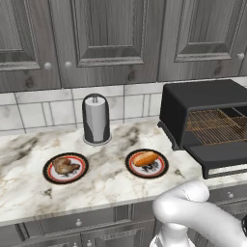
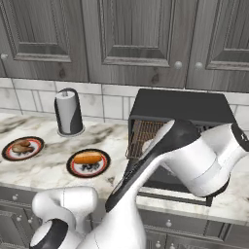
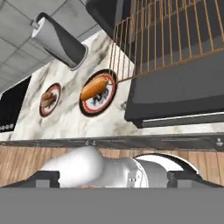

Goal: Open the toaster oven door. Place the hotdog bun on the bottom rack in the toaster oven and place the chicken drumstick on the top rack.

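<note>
Standing on the right end of the marbled white-and-grey stone desk (image 1: 29,188) is the boxy matte black toaster oven (image 1: 202,99), its flat black door (image 1: 219,157) lying folded down flat in front of the opening. Inside it, thin coppery metal wire grids are showing: the top rack (image 1: 212,119) is sitting above the bottom rack (image 1: 219,136), and both are carrying nothing.

Resting on a round red-rimmed plate with a dark pattern (image 1: 147,169), just left of the oven, is the smooth elongated orange-tan hotdog bun (image 1: 145,158), lying across the plate's middle. Sitting on a second round red-rimmed plate (image 1: 48,169), well to the left, is the lumpy dark brown chicken drumstick (image 1: 65,165). Behind and between the two plates, a dark cylindrical paper towel holder with a white roll (image 1: 96,118) is standing upright against the pale tiled wall (image 1: 34,113). Grey wood-grain cabinet doors (image 1: 111,34) with round knobs are hanging above.

The white arm is reaching across in front of the oven in the right base view. The hand view is showing the fingers standing wide apart, so I can tell that they are released.
</note>
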Controlling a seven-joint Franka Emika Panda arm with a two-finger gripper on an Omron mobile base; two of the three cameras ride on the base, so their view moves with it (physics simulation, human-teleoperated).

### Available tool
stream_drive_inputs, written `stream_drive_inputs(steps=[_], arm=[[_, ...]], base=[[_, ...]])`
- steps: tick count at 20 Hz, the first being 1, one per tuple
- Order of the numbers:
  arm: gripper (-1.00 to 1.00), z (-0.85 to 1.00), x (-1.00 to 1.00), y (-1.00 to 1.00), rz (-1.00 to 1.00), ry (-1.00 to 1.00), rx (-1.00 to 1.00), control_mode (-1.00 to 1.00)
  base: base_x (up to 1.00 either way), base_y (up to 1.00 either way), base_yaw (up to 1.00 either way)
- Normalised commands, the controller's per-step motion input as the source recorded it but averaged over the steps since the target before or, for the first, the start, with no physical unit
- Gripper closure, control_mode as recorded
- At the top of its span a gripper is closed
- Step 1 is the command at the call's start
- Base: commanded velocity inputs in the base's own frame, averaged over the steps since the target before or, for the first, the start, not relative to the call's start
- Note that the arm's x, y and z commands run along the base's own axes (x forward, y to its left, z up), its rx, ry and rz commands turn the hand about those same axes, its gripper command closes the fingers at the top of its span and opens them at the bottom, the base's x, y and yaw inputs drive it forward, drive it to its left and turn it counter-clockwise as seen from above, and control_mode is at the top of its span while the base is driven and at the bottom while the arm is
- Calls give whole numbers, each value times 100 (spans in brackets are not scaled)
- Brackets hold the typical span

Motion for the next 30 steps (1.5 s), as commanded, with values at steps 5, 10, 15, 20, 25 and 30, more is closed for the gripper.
stream_drive_inputs(steps=[5, 10, 15, 20, 25, 30], arm=[[-100, 79, -76, 100, 2, -24, -37, -100], [-100, 100, -37, 100, 0, 2, -35, -100], [-100, 89, -4, 100, 2, 29, -31, -100], [-100, 45, 0, 100, 11, 33, -24, -100], [-100, 5, -3, 100, 27, 24, -17, -100], [-100, -18, -3, 100, 48, 17, -11, -100]], base=[[0, 0, 0], [0, 0, 0], [0, 0, 0], [0, 0, 0], [0, 0, 0], [0, 0, 0]])
